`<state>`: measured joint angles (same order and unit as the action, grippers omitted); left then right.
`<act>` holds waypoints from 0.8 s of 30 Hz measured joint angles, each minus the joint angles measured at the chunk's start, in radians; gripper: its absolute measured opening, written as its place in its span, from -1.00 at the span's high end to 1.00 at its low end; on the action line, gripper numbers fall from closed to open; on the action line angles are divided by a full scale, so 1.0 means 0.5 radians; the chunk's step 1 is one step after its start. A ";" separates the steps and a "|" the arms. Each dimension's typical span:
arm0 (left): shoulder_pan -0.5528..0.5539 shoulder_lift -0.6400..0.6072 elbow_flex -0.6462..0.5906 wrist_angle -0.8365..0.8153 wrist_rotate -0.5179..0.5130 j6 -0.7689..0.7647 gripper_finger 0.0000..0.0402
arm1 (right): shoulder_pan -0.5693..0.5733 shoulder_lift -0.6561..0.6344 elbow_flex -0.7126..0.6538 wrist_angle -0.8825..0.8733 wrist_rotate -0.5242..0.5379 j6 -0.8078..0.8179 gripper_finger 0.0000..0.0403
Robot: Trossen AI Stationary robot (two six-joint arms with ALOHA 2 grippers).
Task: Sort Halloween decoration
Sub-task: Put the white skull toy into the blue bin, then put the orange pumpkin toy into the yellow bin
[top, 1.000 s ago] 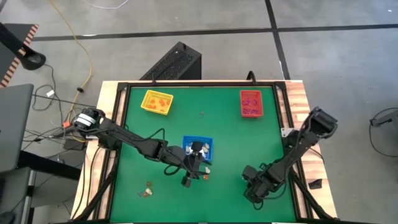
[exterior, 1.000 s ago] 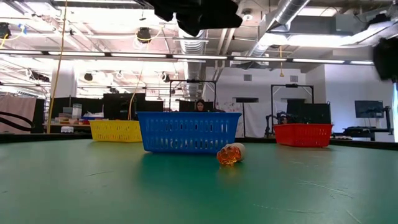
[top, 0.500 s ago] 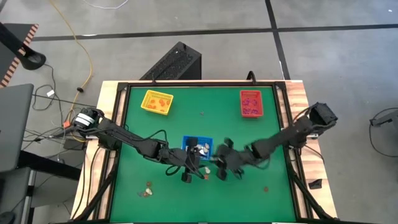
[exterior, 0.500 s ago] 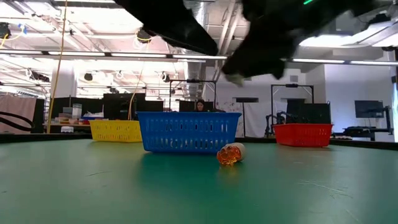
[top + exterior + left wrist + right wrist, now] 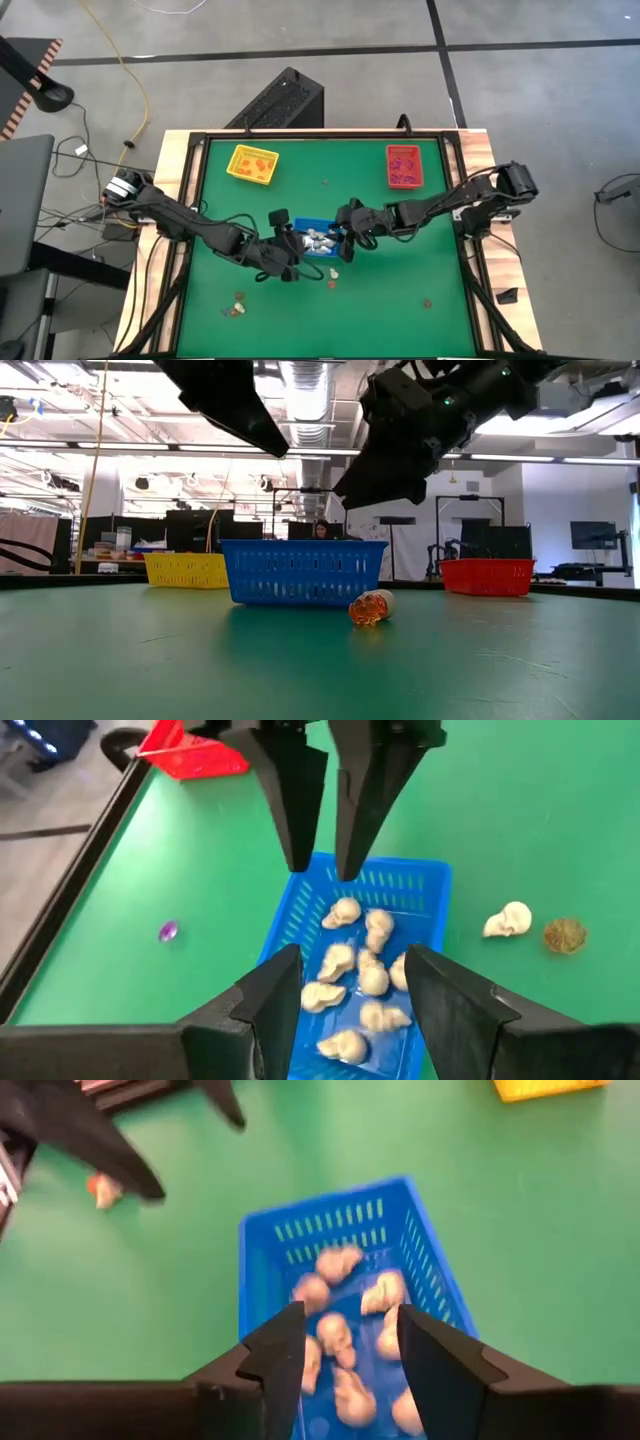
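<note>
Blue tray (image 5: 318, 240): holds whitish skulls (image 5: 358, 972), mid bench (image 5: 400, 300).
My right hand (image 5: 340, 1342): fingers apart, empty, above tray.
My left hand (image 5: 345, 982): parted, empty, opposite.

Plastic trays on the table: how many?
3: yellow tray at the far left, red tray at the far right, blue tray mid-table between both arms, holding whitish skulls.
</note>
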<state>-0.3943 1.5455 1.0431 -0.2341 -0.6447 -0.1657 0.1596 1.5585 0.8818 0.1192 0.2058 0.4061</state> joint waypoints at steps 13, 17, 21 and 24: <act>-0.124 0.000 0.001 -0.443 0.371 -0.665 0.15 | 0.354 -0.576 -0.002 -0.800 0.025 -0.029 0.09; -0.202 0.001 0.001 -0.720 0.745 -1.230 0.15 | 0.636 -0.660 -0.016 -0.903 0.280 -0.029 0.12; -0.287 0.001 0.001 -0.899 1.074 -1.707 0.15 | 0.857 -0.675 -0.077 -0.854 0.483 -0.030 0.14; -0.365 0.001 0.001 -0.949 1.208 -1.965 0.15 | 0.961 -0.637 -0.106 -0.861 0.553 -0.028 0.14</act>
<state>-0.5769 1.5459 1.0435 -0.7088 -0.0408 -1.1482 0.6403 1.2398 0.8289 -0.3115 0.4822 0.3923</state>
